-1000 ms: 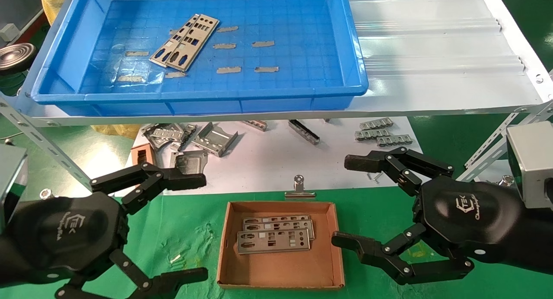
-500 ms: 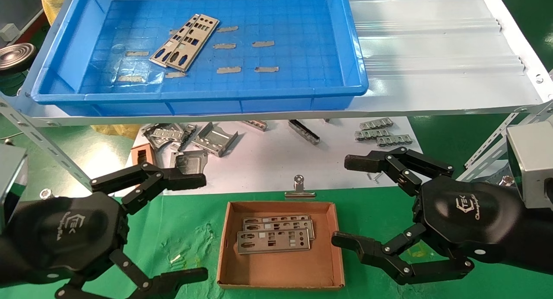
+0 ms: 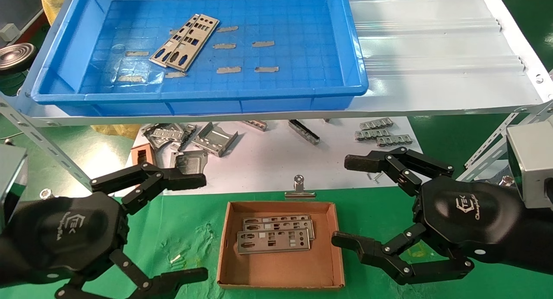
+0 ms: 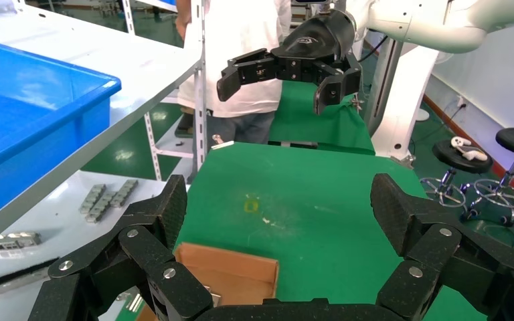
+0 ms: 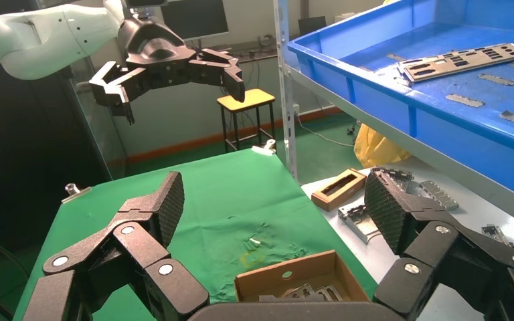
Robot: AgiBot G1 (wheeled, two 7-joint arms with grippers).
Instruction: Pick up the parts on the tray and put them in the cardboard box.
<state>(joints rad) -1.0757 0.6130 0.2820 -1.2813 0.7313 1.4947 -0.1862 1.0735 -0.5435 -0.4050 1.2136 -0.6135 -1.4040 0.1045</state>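
Nothing has changed in the last second: the left tool and the right tool stay spread and empty on either side of the cardboard box near the far edge of the bench. Two parts still lie in the tray on the shelf, so I judge the next pick has not started.

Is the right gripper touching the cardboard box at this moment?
Apart. The right wrist view shows the open right gripper held above the green mat, with the cardboard box lying well below its fingertips; the head view agrees, its fingers beside the box's right wall.
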